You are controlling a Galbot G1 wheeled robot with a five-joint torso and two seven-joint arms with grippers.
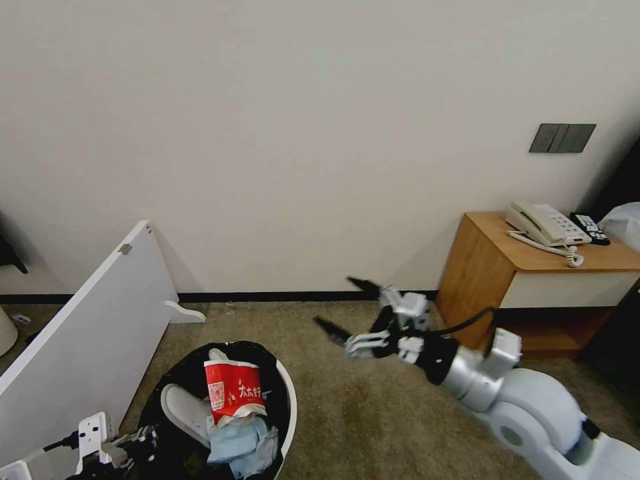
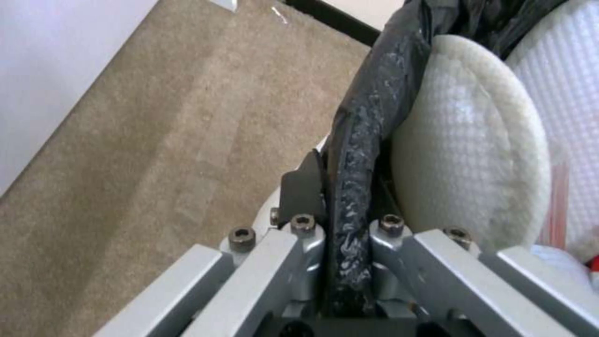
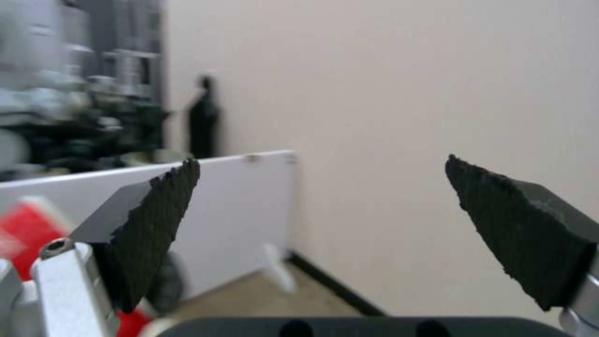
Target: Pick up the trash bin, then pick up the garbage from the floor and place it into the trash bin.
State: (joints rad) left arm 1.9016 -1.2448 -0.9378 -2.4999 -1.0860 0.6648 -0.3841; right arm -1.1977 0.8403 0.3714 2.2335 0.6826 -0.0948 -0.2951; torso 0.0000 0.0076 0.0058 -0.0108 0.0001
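The left tool [image 2: 349, 206] pinches the black-bagged rim of the trash bin [image 1: 288, 400] tight. Right beside its tips, inside the bin, lies a white slipper [image 2: 468, 159]. A red-white packet [image 1: 233, 392] and a pale-blue wad [image 1: 243, 443] sit in there too. The right tool [image 1: 343, 307] hangs in the air with its tips wide apart and nothing between them. The bin is near it, held up off the carpet floor [image 1: 373, 413].
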